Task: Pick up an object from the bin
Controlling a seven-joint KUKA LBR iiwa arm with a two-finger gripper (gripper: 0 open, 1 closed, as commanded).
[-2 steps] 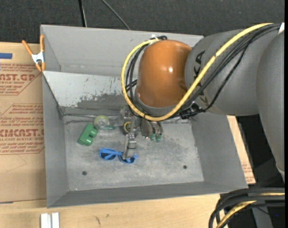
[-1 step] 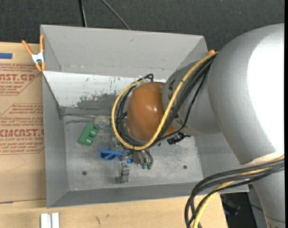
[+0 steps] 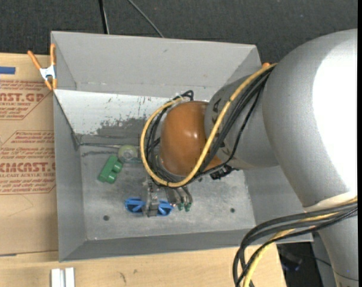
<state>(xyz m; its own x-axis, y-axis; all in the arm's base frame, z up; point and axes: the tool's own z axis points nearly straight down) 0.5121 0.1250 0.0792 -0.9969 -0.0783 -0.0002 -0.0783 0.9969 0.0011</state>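
Observation:
My gripper (image 3: 152, 201) reaches down at the front middle of the bin floor, right on top of a small blue object (image 3: 133, 205). Blue parts of that object stick out to the left and right of the gripper tip. The middle of the blue object is hidden by the gripper. A small dark piece with green tips (image 3: 184, 205) lies just to the gripper's right.
A green block (image 3: 109, 170) lies on the floor to the left. A pale round thing (image 3: 128, 153) sits behind it near the back wall. The arm with its orange cover and cables hangs over the right half of the bin.

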